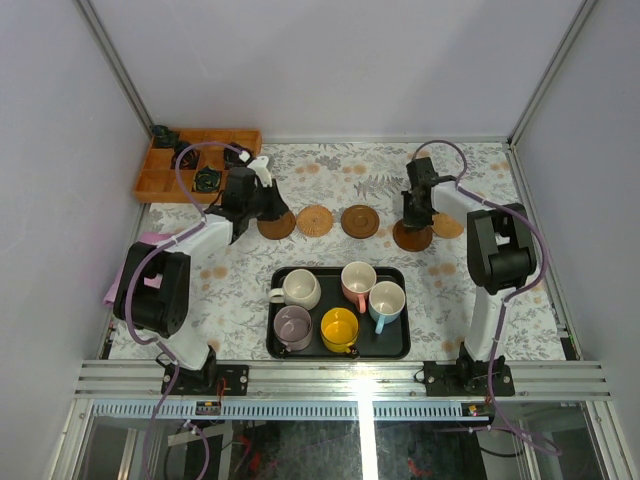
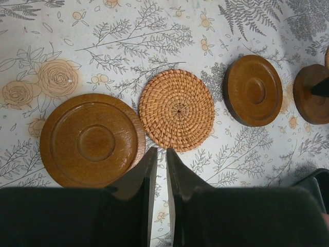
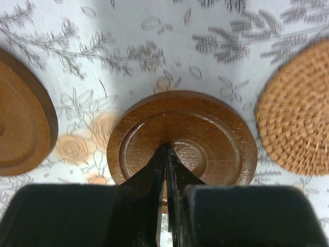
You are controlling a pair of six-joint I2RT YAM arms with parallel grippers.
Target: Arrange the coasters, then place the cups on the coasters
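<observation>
The five coasters (image 1: 360,221) are lying flat in a row running left to right across the floral cloth (image 1: 500,170), behind the black tray (image 1: 397,346) holding the five cups (image 1: 339,328). The left gripper (image 2: 160,152) is hanging closed and empty at the leftmost wooden coaster (image 2: 92,140)'s rim. The right gripper (image 3: 165,149) is pointing down, its fingers pressed together over the fourth coaster (image 3: 182,139)'s centre. Both arms are reaching forward.
</observation>
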